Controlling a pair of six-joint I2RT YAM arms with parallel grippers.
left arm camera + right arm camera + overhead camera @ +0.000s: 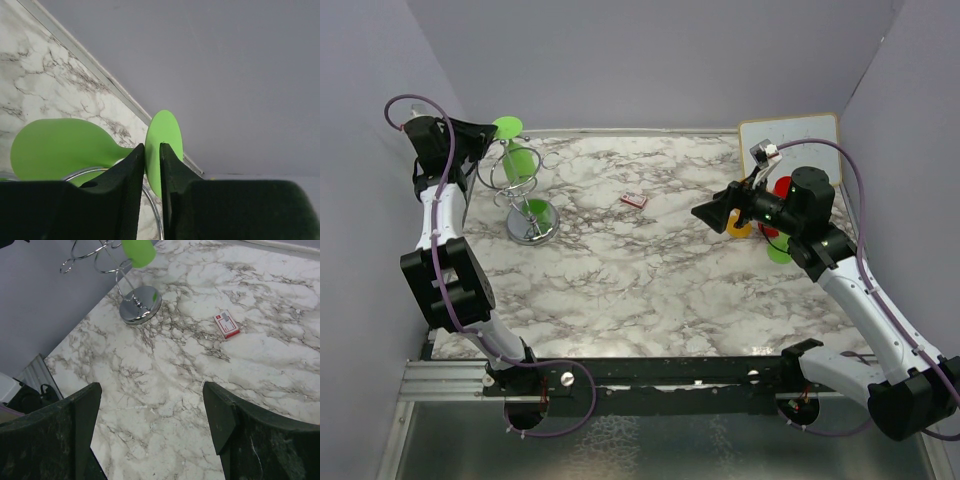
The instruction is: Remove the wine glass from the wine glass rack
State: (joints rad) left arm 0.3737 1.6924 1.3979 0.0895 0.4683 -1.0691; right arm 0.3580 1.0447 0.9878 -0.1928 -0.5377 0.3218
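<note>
A green wine glass (518, 160) hangs upside down on the silver wire wine glass rack (525, 215) at the far left of the marble table. My left gripper (492, 138) is closing on the glass's round green foot (163, 131); its bowl (60, 147) lies to the left in the left wrist view, with a chrome loop of the rack (150, 205) beneath. My right gripper (705, 212) is open and empty, high above the table's right half. The rack's base (140, 305) and the green bowl (138, 252) show in the right wrist view.
A small red and white packet (634, 200) lies on the marble (650, 270) at mid-table; it also shows in the right wrist view (227, 325). A white board (790, 140) stands at the back right with red, yellow and green shapes near it. Grey walls enclose the table.
</note>
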